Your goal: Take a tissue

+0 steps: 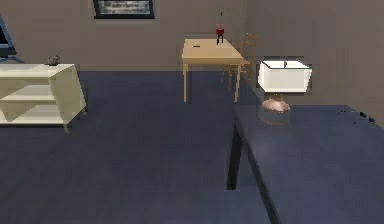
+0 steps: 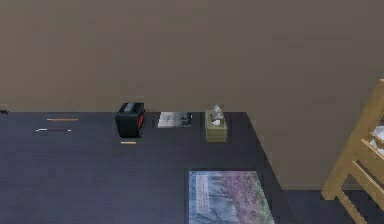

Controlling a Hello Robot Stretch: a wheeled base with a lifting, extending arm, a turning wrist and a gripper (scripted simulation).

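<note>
The tissue box (image 2: 216, 128), olive with a white tissue (image 2: 215, 110) poking from its top, is sitting at the far side of the dark tabletop (image 2: 90, 170), near its right corner, by the wall. I judge the robot is lining up alongside it, the take not yet begun; the gripper's state I cannot tell. The next move is calling for the arm to reach out to the box's top and lift the tissue alone. Just left a flat booklet (image 2: 172, 119) is lying, then a black box (image 2: 130, 119); a printed mat (image 2: 230, 195) is lying nearer. Ahead, a white lamp (image 1: 284, 76), a wooden table (image 1: 212, 55) and a white shelf (image 1: 40, 92) are standing.
</note>
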